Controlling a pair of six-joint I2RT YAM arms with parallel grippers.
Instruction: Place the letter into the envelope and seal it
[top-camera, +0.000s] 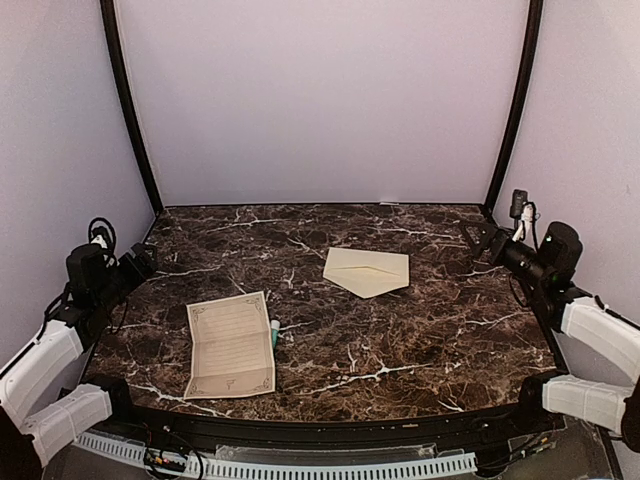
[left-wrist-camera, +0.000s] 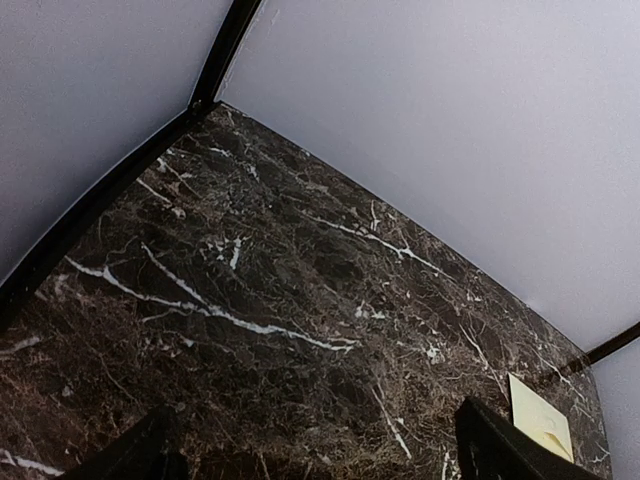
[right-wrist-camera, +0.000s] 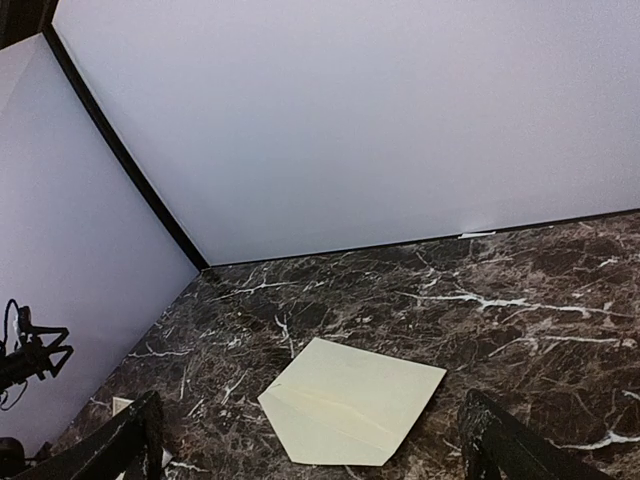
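Paperwork before pickup: left gripper (top-camera: 143, 262), far left of envelope (top-camera: 367, 270), jaws wide, empty; letter (top-camera: 231, 344), near-left of envelope, flat, probably light, limp, slippery, best pinched at edge crease; right gripper (top-camera: 478, 238), right of envelope, jaws wide, empty.

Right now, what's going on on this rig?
Nothing is being handled yet. The left hand and right hand sit open at the sides of the table, holding nothing. The letter lies flat, near left. The envelope lies apart from it, farther back, flap open. A small teal object rests beside the letter's right edge.
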